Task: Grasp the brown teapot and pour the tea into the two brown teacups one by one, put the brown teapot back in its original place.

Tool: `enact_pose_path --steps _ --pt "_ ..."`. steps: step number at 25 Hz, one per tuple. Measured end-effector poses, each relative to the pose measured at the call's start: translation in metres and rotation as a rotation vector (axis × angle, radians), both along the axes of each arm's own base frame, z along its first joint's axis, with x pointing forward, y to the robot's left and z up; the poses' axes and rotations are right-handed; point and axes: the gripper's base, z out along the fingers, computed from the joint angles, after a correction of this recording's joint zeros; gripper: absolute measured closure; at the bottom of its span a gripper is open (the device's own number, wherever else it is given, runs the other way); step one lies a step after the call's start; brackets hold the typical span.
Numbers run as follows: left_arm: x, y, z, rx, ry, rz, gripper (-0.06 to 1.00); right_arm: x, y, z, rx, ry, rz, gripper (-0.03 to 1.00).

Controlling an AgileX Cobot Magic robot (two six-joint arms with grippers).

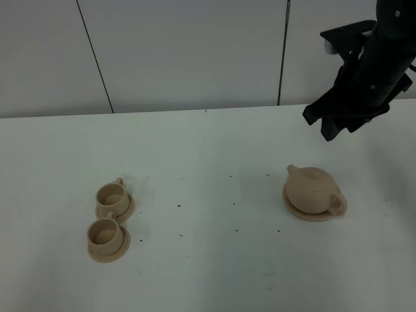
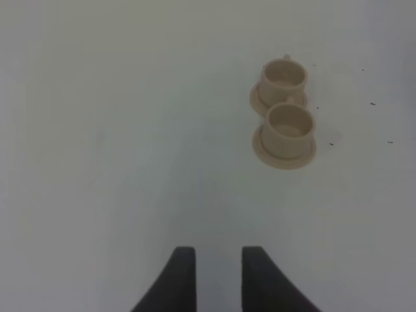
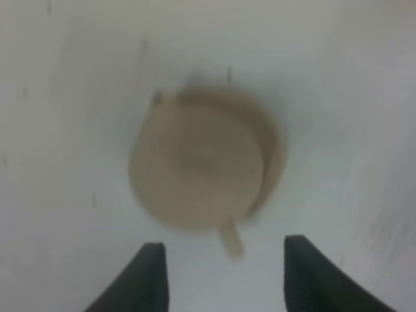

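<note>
The brown teapot (image 1: 312, 188) sits on its flat tan disc (image 1: 300, 211) at the right of the table, spout to the far left, loop handle to the near right. The right wrist view shows the teapot (image 3: 198, 166) blurred, from above. My right gripper (image 1: 339, 132) (image 3: 224, 246) is open wide and empty, hovering above and behind the pot. The two brown teacups (image 1: 112, 197) (image 1: 104, 234) stand on saucers at the left, one behind the other. They also show in the left wrist view (image 2: 284, 77) (image 2: 289, 123). My left gripper (image 2: 218, 250) is empty, its fingers a narrow gap apart, well away from the cups.
The white table (image 1: 208, 162) carries small dark specks. A white panelled wall (image 1: 188, 52) stands behind its far edge. The left arm is out of the exterior view.
</note>
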Motion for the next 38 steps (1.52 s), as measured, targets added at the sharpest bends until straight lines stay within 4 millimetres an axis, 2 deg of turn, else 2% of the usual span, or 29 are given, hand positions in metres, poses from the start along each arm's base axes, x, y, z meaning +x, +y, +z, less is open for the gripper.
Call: enact_pose_path --steps 3,7,16,20,26,38 --pt "0.000 0.000 0.000 0.000 0.000 0.000 0.70 -0.015 -0.004 -0.016 -0.036 0.068 0.060 0.57" --pt "0.000 0.000 0.000 0.000 0.000 0.000 0.70 -0.022 -0.006 -0.037 -0.056 0.136 0.113 0.57" --pt "0.000 0.000 0.000 0.000 0.000 0.000 0.70 -0.013 -0.006 -0.061 -0.120 0.144 0.276 0.57" --pt "0.000 0.000 0.000 0.000 0.000 0.000 0.70 -0.006 -0.005 -0.071 -0.138 0.106 0.298 0.57" --pt "0.000 0.000 0.000 0.000 0.000 0.000 0.70 0.003 -0.005 -0.097 -0.164 0.129 0.308 0.57" --pt "0.000 0.000 0.000 0.000 0.000 0.000 0.70 0.003 0.001 -0.104 -0.193 0.121 0.374 0.57"
